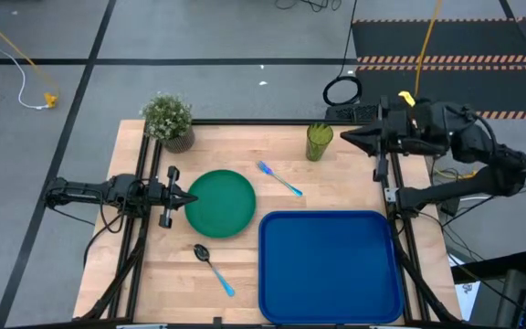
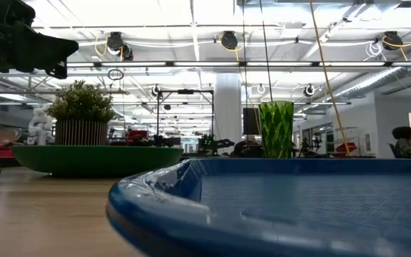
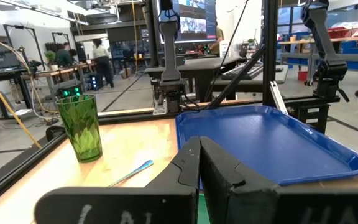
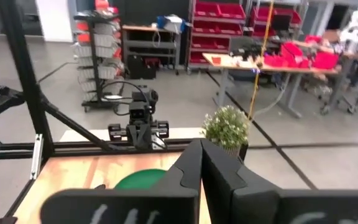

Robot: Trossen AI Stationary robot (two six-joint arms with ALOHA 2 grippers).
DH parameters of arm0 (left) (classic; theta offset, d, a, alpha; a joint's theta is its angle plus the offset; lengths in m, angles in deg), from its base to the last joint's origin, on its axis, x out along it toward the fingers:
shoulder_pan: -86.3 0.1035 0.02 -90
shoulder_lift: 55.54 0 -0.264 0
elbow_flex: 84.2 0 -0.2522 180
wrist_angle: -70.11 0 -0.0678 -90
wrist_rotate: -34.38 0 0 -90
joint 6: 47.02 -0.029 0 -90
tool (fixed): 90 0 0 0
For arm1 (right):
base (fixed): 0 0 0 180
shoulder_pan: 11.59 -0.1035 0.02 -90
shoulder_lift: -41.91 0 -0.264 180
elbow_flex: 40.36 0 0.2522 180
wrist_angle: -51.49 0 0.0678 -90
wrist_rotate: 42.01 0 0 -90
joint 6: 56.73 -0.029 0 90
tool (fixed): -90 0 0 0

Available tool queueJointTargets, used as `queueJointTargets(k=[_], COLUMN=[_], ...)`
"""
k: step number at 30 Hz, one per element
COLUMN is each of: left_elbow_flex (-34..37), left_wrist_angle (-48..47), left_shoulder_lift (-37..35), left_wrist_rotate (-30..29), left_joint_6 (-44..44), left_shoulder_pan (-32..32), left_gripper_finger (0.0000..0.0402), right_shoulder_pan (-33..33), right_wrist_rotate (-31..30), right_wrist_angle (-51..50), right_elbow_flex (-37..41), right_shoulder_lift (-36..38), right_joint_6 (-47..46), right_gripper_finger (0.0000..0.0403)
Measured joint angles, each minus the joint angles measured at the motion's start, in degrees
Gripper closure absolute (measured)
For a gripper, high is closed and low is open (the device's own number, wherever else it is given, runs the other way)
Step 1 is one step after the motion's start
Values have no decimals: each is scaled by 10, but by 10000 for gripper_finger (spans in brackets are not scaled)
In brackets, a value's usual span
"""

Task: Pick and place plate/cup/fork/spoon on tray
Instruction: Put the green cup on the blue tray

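Tray (image 1: 331, 265): bright blue, rectangular with a raised rim, lying flat on the counter (image 1: 245, 274) at about 4 o'clock from the counter's middle; nothing lies in it. In the low view its rim (image 2: 191, 193) fills the foreground.
Plate (image 1: 220, 203): dark green and round, on the counter at 9 o'clock from the tray's upper edge, just beside the tray's left corner but apart from it.
Cup (image 1: 319, 142): translucent green tumbler, upright, at 12 o'clock from the tray, near the counter's far edge.
Fork (image 1: 278, 178): light blue, lying slantwise between the cup and the plate, touching neither.
Spoon (image 1: 214, 267): dark oval bowl, light-blue handle, flat on the counter at 6 o'clock from the plate, well apart from the tray's left side.
Plant (image 1: 168, 120): small potted green plant at the counter's far left corner, at 11 o'clock from the plate.
Left gripper (image 1: 193, 199): at the counter's left side, raised, its fingers closed together and holding nothing, the tips well above the plate's 9 o'clock rim, not touching it.
Right gripper (image 1: 345, 137): raised at the counter's far right, fingers pressed together and empty, pointing toward the cup, tips far above it, off toward its 3 o'clock.
Background: people show far off in the room beyond the counter.
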Motion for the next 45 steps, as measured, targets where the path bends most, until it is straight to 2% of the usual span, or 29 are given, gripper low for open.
queueJointTargets(k=[6, 13, 19, 23, 27, 29, 36, 41, 45], left_elbow_flex=[0, 0, 0, 0, 0, -2, -90, -188, -271], left_wrist_angle=[0, 0, 0, 0, 17, 30, 28, -25, -29], left_shoulder_lift=[0, 0, 0, 0, 0, 4, 69, 154, 218], left_wrist_rotate=[0, -3, -5, -14, -62, -70, -105, -112, -124], left_joint_6=[0, 0, 6, 85, 180, 193, 138, 135, 131], left_shoulder_pan=[0, 0, 0, 0, 0, 0, 0, 1, 8], left_gripper_finger=[394, 394, 394, 394, 394, 394, 394, 394, 394], right_shoulder_pan=[14, 28, 52, 75, 97, 106, 138, 158, 172], right_wrist_rotate=[-1, 2, 38, 74, 106, 107, 107, 105, 105], right_wrist_angle=[-66, -188, -251, -289, -319, -329, -330, -330, -330], right_elbow_flex=[-67, -160, -220, -232, -232, -232, -232, -232, -232], right_shoulder_lift=[-45, -110, -158, -181, -198, -205, -218, -220, -220], right_joint_6=[-61, -120, -167, -209, -218, -216, -197, -170, -153], right_gripper_finger=[403, 403, 403, 403, 403, 403, 403, 403, 403])
